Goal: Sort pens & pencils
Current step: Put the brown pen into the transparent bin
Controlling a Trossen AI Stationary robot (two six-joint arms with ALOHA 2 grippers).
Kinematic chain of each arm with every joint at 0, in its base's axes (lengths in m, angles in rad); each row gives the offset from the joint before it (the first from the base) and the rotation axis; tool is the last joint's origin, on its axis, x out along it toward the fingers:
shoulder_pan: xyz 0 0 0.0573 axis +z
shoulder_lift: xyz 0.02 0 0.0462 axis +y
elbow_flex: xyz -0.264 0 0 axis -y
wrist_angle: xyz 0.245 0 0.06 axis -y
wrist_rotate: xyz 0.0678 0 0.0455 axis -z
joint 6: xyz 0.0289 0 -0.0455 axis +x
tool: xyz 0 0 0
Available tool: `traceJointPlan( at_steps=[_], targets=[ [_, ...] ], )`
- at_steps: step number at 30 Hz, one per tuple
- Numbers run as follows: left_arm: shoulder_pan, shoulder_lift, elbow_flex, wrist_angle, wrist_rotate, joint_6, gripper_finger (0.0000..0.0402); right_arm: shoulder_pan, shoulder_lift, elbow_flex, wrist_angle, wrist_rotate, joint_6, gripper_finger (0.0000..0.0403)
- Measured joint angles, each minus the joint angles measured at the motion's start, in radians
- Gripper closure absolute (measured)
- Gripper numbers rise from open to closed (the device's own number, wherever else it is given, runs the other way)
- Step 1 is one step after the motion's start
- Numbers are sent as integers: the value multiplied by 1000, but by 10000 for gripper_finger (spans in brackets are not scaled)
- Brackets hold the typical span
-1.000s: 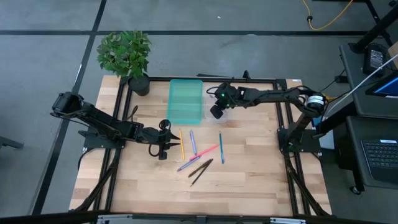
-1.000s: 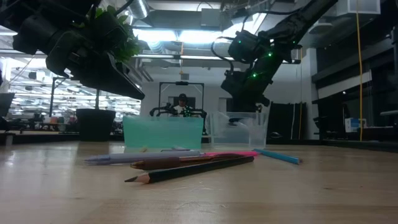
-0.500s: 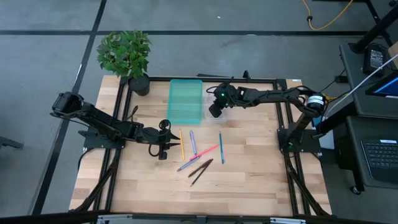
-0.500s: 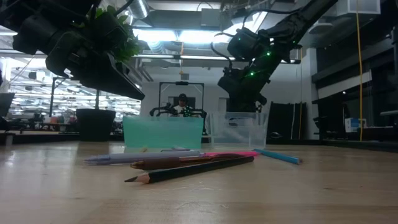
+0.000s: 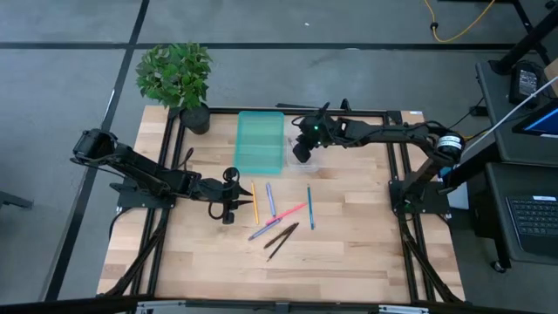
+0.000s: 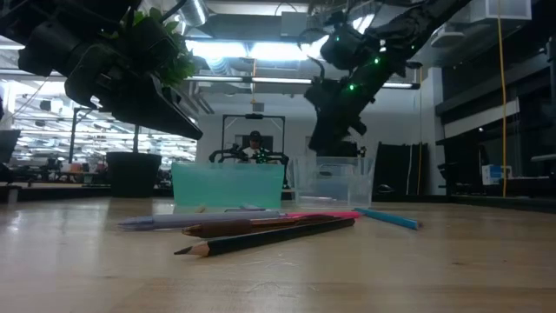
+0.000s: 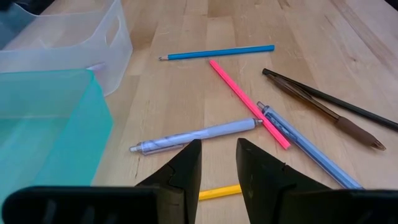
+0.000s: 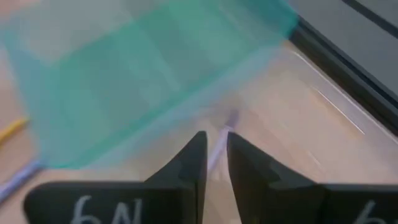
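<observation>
Pens & pencils (image 5: 277, 216) lie loose mid-table from above — my left hand (image 5: 228, 208) just beside them, right hand (image 5: 302, 150) over the clear tray (image 5: 316, 161). Left wrist: fingers (image 7: 185, 168) narrowly parted above a yellow stick (image 7: 217, 192). Right wrist: fingers (image 8: 194, 163) narrowly apart, gripping nothing.

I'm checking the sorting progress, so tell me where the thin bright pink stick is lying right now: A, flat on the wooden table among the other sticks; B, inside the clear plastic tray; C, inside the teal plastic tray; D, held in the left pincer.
A: the thin bright pink stick lies flat on the wooden table, crossing a pale purple stick.
</observation>
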Motion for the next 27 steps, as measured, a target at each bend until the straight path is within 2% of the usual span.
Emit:
traceJointPlan(
  at_steps=[10,16,23,27],
  targets=[
    [21,0,0,33,-7,48,308,21,-11,36,3,-218,-193,342],
    [60,0,0,114,-9,91,308,45,-11,31,39,-234,-289,342],
    [61,-5,0,216,-8,180,308,130,-28,30,64,-420,-390,342],
    [61,-20,1,214,-8,202,308,177,-48,-2,117,-428,-410,342]
  ],
)
